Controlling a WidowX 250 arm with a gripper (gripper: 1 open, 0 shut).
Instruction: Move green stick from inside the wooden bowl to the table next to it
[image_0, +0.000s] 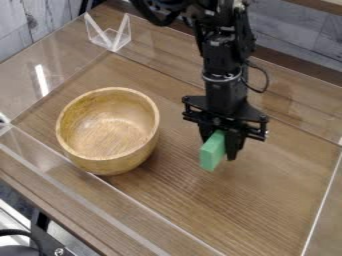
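Note:
The green stick (214, 151) hangs upright just over the table (254, 200), to the right of the wooden bowl (108, 128). My gripper (223, 137) points straight down and is shut on the stick's upper end. The stick's lower end is close to the tabletop; whether it touches I cannot tell. The bowl is empty and stands a short way left of the stick.
Clear acrylic walls (54, 55) edge the table on all sides. A small clear stand (108, 34) sits at the back left. The dark arm (214, 40) rises from the gripper toward the top of the view.

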